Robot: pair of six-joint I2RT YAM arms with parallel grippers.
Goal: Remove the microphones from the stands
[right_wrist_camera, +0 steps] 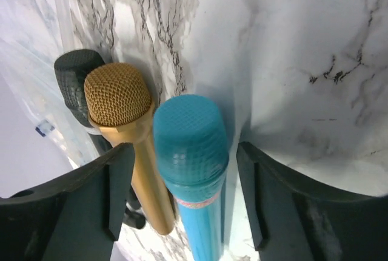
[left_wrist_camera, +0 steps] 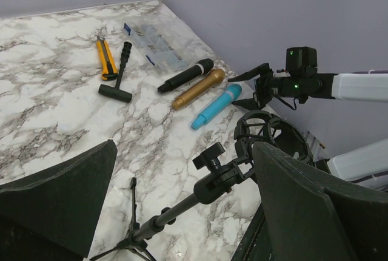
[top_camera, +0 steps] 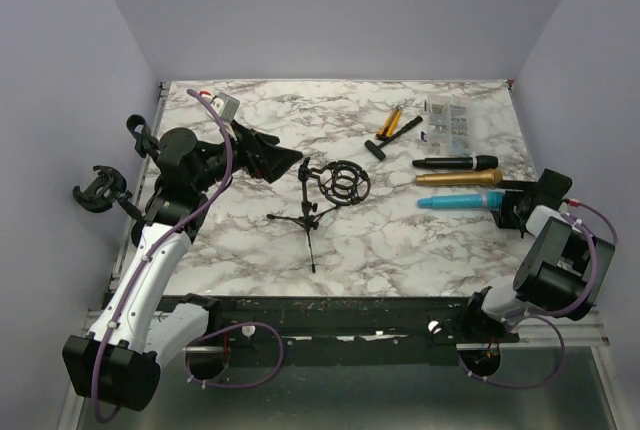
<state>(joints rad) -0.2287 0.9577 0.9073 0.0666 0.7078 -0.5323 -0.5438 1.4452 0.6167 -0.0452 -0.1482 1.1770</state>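
Observation:
The black tripod stand (top_camera: 308, 212) stands mid-table, and its ring shock mount (top_camera: 345, 182) holds no microphone. A blue microphone (top_camera: 460, 203), a gold one (top_camera: 458, 178) and a black one (top_camera: 455, 162) lie side by side on the right. My left gripper (top_camera: 275, 160) is open just left of the mount; in the left wrist view it (left_wrist_camera: 185, 207) has a jaw on each side of the stand pole (left_wrist_camera: 163, 215) without touching it. My right gripper (right_wrist_camera: 185, 194) is open, a jaw on each side of the blue microphone's head (right_wrist_camera: 191, 145), not touching it.
A yellow utility knife (top_camera: 392, 120), a black T-handle tool (top_camera: 390, 138) and a clear packet (top_camera: 447, 122) lie at the back right. Black clamps (top_camera: 100, 190) stick out past the table's left edge. Purple walls enclose the table.

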